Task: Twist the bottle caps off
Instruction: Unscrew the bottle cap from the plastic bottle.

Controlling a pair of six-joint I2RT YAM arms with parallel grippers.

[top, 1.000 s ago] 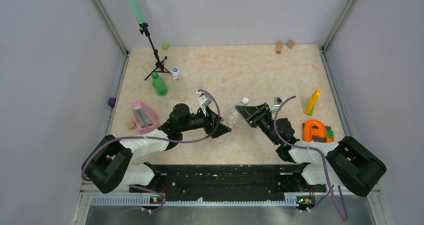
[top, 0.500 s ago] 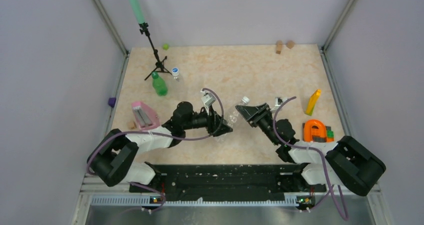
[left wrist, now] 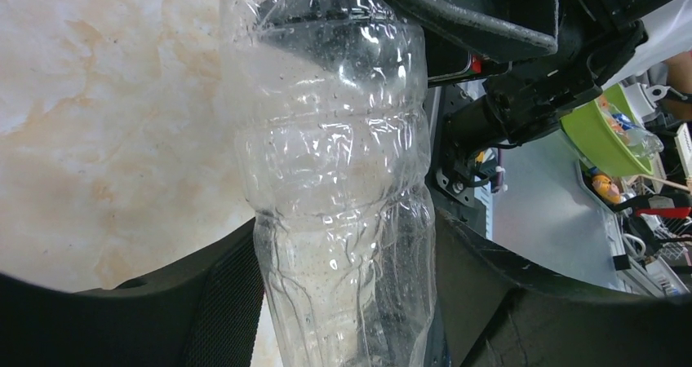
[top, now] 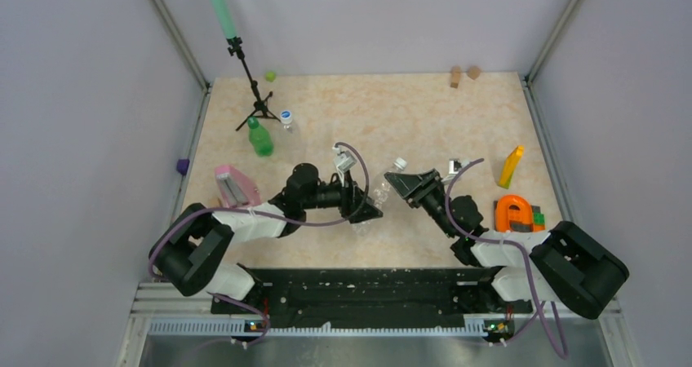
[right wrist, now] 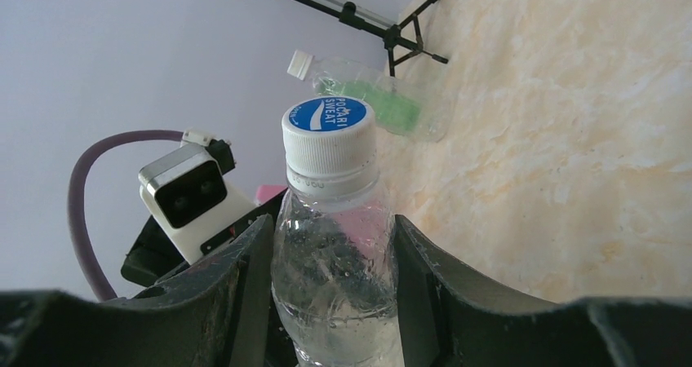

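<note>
A beige marbled tabletop (top: 424, 114) fills the middle of the scene. Plain pale lilac-grey walls close it in: a left wall (top: 82, 114), a far wall (top: 367, 16) and a right wall (top: 628, 98). Grey metal posts (top: 173, 33) rise from the two far corners, and metal strips run along the table's left and right edges. A black plate (top: 367, 285) lies along the near edge, with a ribbed metal rail (top: 326, 326) just nearer. The light is soft and even, and shadows are faint. In the left wrist view, a cluttered room shows past the table's edge, with a grey surface (left wrist: 530, 212) and a lime-green bowl (left wrist: 600, 134).
</note>
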